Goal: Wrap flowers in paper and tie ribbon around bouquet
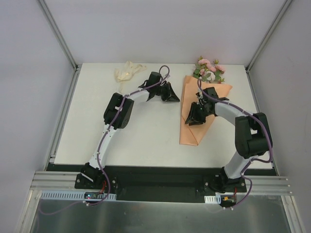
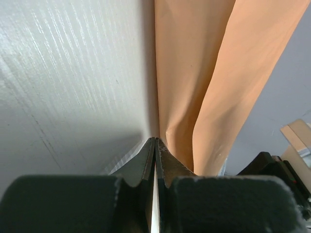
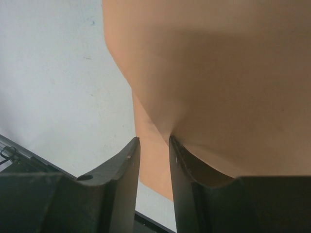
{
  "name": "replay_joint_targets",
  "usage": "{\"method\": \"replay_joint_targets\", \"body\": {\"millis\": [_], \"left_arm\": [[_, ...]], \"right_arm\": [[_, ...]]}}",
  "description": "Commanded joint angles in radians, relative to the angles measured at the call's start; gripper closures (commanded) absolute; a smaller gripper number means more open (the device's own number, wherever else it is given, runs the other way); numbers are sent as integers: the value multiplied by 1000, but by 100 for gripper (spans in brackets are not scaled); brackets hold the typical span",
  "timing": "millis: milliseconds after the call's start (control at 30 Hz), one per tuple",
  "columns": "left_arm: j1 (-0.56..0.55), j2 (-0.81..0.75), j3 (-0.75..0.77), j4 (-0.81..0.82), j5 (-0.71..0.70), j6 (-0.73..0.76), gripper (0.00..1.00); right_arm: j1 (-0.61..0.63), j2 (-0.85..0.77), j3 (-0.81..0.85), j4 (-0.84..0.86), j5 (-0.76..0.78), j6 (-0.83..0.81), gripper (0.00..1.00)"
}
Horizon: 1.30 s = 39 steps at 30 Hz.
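The paper (image 1: 188, 136) lies on the right half of the surface (image 1: 146, 145). It is folded into a long, narrow cone. Its wide end points to the far right corner and its thin end points to the near edge. The flowers (image 1: 210, 70) stick out of the wide end, right by the far edge. The ribbon (image 1: 128, 72) sits in a little heap at the far edge, over to the left, well apart from the rest. No one is touching it.

The right gripper (image 3: 153, 141) is down on the middle of the paper. Its jaws stand a little apart, with only a thin gap between them. A fold of paper sits at the tips. I cannot tell if they pinch it yet.

The left gripper (image 2: 155, 141) is low on the surface, just beside the left edge of the paper. Its jaws are closed tight, and I see nothing held in them.

I think the wrapping is nearly done and the ribbon comes after. To do this well, the right jaws should catch only the loose flap, not the stems under it. They should squeeze softly, since thin paper tears and creases. The left jaws could press the edge down so the cone does not slide or fall open.
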Motion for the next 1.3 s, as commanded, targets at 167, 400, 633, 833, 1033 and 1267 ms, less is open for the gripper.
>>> {"method": "replay_joint_targets", "body": {"millis": [167, 400, 633, 833, 1033, 1267], "left_arm": [[2, -224, -108, 7, 61, 31, 69], [-52, -368, -283, 112, 48, -8, 74], [-104, -249, -268, 158, 55, -73, 96], [-106, -155, -278, 118, 40, -41, 100], [-106, -155, -295, 63, 9, 11, 100], [-107, -171, -321, 61, -5, 13, 100]], "right_arm": [[-2, 76, 16, 67, -46, -4, 69], [-2, 96, 10, 78, -53, -3, 70], [0, 81, 3, 75, -53, -1, 73], [-15, -2, -3, 35, -65, 2, 72], [-83, -138, -71, 1, -94, -9, 63], [-86, -148, -201, 30, -39, 0, 66]]}}
